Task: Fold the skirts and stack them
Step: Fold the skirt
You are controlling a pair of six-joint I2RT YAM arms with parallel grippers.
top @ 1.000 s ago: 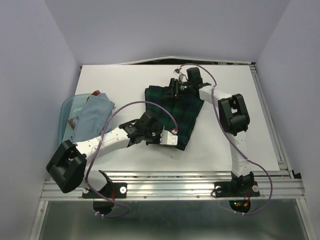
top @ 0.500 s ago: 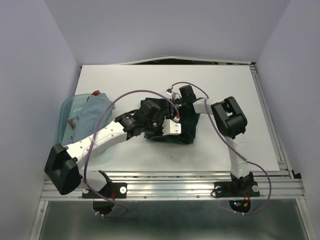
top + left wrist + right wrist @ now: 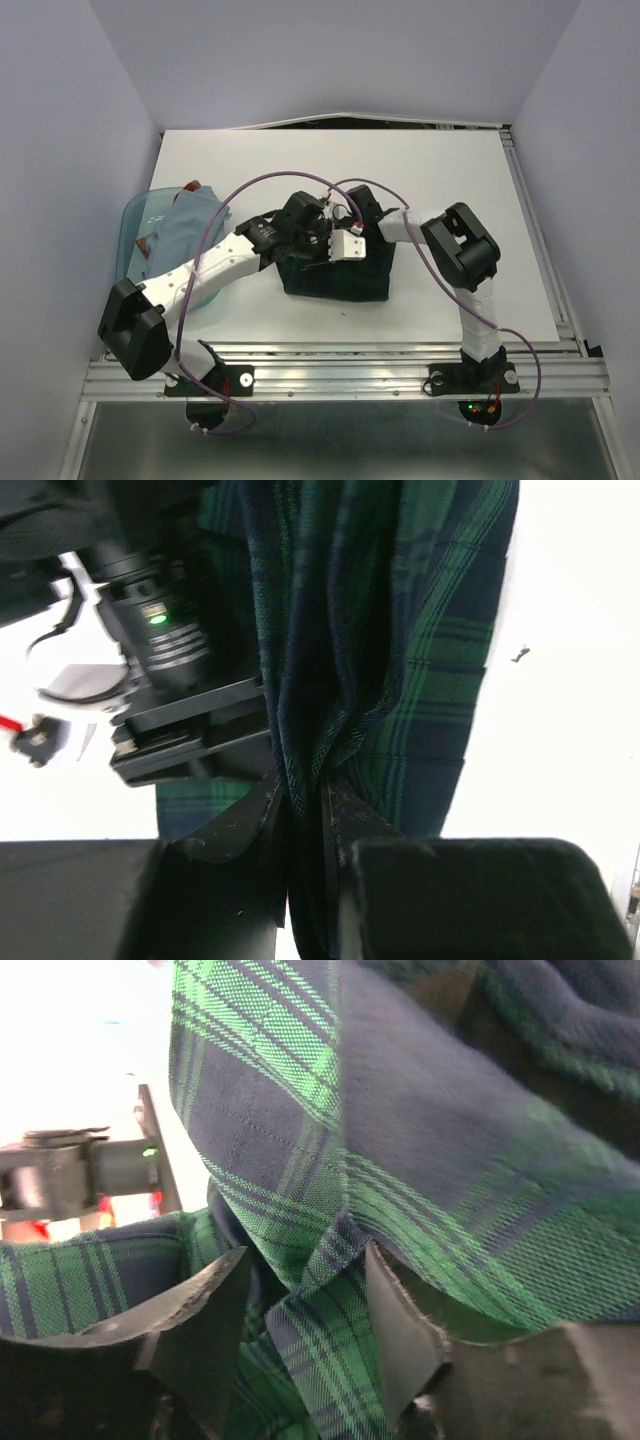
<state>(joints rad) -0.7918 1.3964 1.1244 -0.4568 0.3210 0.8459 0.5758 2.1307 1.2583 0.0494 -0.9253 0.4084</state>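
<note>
The dark green-and-navy tartan skirt (image 3: 345,280) lies folded in a bunch at the middle of the table. My left gripper (image 3: 322,238) hangs over its middle and is shut on a pleated fold of it (image 3: 305,790); the skirt (image 3: 430,680) drapes away from the jaws. My right gripper (image 3: 345,215) is right beside the left one. Its jaws stand apart with a loose band of the tartan (image 3: 420,1110) between them (image 3: 305,1280). A pale grey-blue skirt (image 3: 185,235) lies at the left.
The pale skirt rests on a translucent blue tub (image 3: 135,225) at the table's left edge (image 3: 160,180). The right gripper's body with a green light (image 3: 165,650) sits close against my left fingers. Purple cables (image 3: 270,190) loop over both arms.
Both grippers have carried the tartan skirt's edges together; the spread skirt has folded into a compact bunch. The right gripper moved towards the near left, the left gripper rose to meet it.
</note>
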